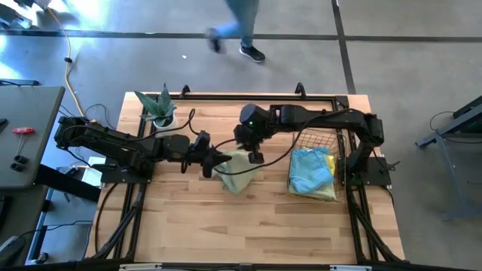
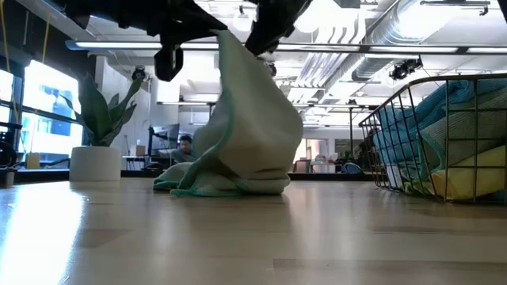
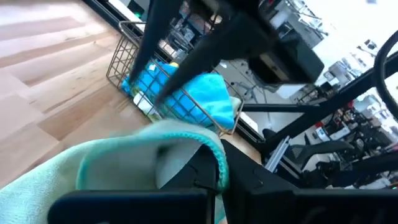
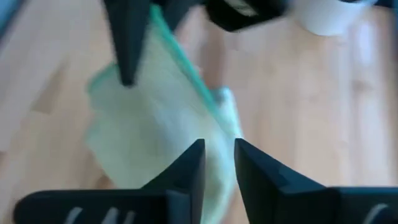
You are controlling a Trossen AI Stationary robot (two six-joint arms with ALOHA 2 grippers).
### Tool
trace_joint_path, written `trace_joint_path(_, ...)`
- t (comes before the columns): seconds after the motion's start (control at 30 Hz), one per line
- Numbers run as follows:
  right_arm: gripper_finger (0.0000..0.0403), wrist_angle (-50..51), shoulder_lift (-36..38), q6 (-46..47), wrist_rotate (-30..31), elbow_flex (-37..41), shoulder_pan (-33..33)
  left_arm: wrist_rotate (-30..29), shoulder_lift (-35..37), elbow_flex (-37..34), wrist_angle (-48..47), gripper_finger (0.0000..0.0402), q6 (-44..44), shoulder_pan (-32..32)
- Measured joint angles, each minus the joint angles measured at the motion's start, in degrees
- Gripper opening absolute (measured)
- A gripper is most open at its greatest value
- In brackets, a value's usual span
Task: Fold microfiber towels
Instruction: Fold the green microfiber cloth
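Both arms reach toward mid-table from opposite sides. The left end effector (image 1: 213, 162) is clamped on the pale green towel (image 1: 239, 172), lifting one edge while the rest pools on the table (image 1: 226, 226). The right end effector (image 1: 256, 156) hovers just above the towel beside it. Blue and yellow towels (image 1: 312, 175) fill the wire basket (image 1: 340, 162).

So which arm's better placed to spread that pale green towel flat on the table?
Probably left: the left gripper holds the pale green towel at its raised edge, while the right gripper hovers just above it.
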State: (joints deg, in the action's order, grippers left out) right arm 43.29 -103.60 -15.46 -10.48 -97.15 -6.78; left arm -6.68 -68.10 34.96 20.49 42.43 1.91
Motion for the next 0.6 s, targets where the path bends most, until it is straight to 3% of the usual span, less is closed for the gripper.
trace_joint_path(0.17, 0.0097, 8.93, 1.64, 0.49, 12.24, -5.88, -0.08, -1.70, 0.00, 0.00, 1.63, 0.0001, 2.99, 0.47)
trace_joint_path(0.3, 0.0098, 14.24, 3.35, 6.23, 13.50, -11.87, 0.38, -4.95, 0.00, 0.00, 5.39, 0.0000, 4.11, 2.52)
trace_joint_path(0.43, 0.0099, 11.32, 5.75, 12.15, 16.31, -13.85, 2.76, -11.72, 0.00, 0.00, 7.07, 0.0000, 8.16, 5.06)
trace_joint_path(0.6, 0.0099, 10.55, 5.64, 18.57, 33.05, -13.79, 7.37, -18.55, 0.00, 0.00, 9.39, 0.0000, 13.91, 8.00)
